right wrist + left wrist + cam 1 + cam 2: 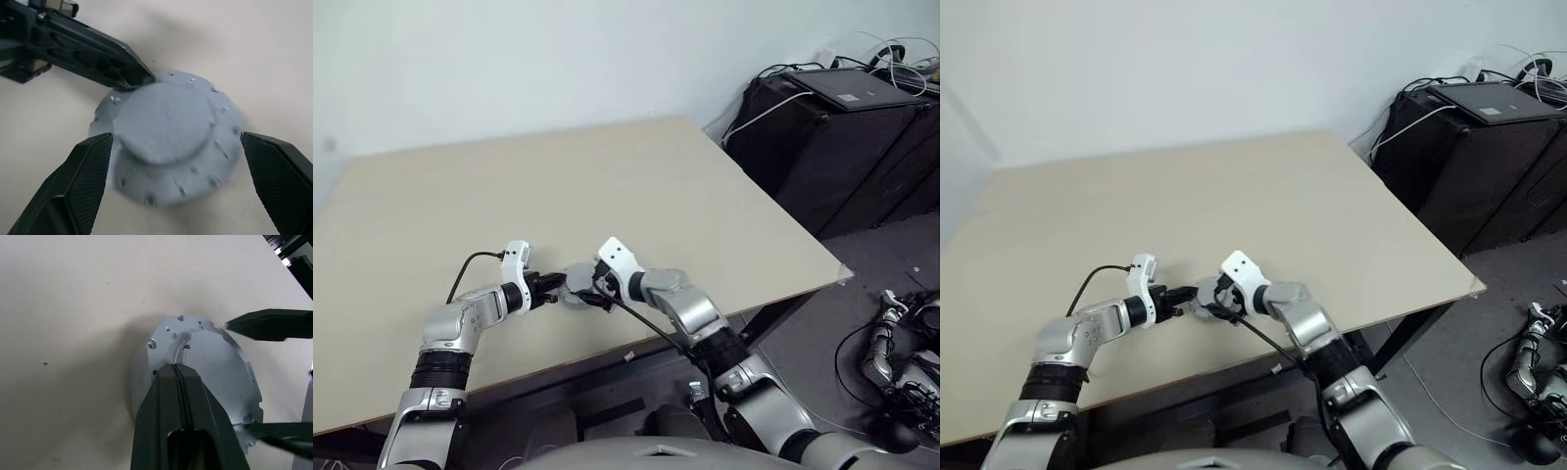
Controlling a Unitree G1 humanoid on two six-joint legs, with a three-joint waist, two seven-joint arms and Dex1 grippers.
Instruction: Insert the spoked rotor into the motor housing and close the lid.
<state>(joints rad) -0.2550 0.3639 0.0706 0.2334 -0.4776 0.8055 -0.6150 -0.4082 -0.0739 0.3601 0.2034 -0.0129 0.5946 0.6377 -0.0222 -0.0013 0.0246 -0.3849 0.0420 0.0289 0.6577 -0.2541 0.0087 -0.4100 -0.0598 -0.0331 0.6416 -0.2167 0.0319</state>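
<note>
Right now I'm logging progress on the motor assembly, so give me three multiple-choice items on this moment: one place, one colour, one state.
1. Where is the lid?
A. on the table
B. on the floor
C. on the black cabinet

2. What colour is the lid?
A. red
B. grey
C. green

3. How are the right gripper fingers?
A. shut on the lid
B. shut empty
C. open, either side of the lid

Key: 1 A, it lies on the beige tabletop; 2 B, grey metal in both wrist views; 3 C, gaps show beside the rim, while the left gripper is shut at its edge.
</note>
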